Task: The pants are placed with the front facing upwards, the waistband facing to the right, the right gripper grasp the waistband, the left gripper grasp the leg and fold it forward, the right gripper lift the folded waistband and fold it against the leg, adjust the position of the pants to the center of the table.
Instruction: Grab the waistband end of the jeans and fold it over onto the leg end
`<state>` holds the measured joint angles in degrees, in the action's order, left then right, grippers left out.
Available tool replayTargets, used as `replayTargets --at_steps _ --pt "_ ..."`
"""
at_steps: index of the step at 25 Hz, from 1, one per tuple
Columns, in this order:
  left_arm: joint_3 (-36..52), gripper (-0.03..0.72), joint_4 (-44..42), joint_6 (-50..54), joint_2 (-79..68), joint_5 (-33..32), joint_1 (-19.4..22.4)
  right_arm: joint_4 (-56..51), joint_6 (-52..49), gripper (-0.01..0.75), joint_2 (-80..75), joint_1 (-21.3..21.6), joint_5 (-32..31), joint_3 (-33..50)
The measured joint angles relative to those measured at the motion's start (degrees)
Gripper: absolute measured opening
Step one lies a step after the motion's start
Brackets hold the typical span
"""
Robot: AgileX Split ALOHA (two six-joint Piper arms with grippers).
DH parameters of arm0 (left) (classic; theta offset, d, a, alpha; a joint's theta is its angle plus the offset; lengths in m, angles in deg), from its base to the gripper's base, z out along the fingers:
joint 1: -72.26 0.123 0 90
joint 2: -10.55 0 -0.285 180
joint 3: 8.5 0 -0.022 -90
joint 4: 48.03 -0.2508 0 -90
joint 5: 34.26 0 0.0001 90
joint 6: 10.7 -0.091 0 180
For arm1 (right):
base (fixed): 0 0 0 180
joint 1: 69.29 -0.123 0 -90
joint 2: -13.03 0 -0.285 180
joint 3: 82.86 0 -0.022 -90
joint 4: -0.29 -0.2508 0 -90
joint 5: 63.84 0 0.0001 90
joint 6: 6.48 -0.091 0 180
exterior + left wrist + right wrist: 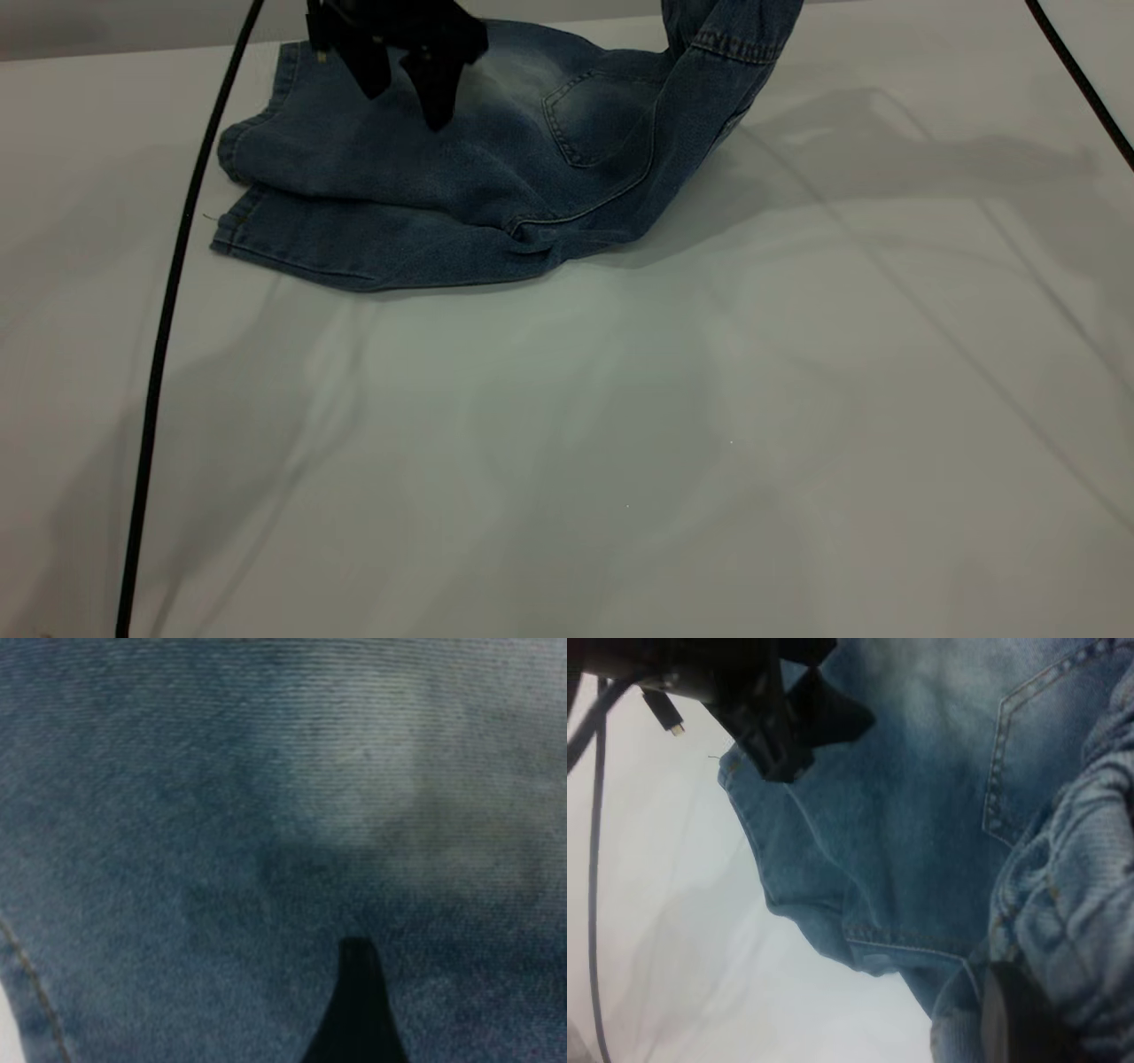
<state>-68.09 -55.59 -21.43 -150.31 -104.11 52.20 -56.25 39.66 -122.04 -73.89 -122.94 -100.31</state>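
Denim pants (425,190) near table (620,461) edge.

Blue denim pants (461,195), paler faded patch toward twelve o'clock, tan stitching; black left gripper (407,80); table (620,443) seemingly pale grey-white; black cable (168,301).

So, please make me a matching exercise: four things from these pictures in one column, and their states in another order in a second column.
Things:
1. waistband
2. left gripper
3. legs
4. cable

States:
a. open, hovering over the denim
b. lifted off the table
c. folded one on the other, lying flat
d. hanging down across the left side

Pairs: 1-b, 2-a, 3-c, 4-d
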Motion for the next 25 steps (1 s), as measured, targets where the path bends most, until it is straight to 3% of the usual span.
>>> replayTargets --at_steps 12,25 --pt "0.1 0.514 0.0 -0.7 -2.6 0.1 0.0 0.0 -1.1 0.112 0.0 -0.1 -0.7 0.0" --pt "0.1 0.514 0.1 -0.7 -2.6 0.0 0.0 -0.4 -2.8 0.112 2.9 -4.4 -1.9 -0.1"
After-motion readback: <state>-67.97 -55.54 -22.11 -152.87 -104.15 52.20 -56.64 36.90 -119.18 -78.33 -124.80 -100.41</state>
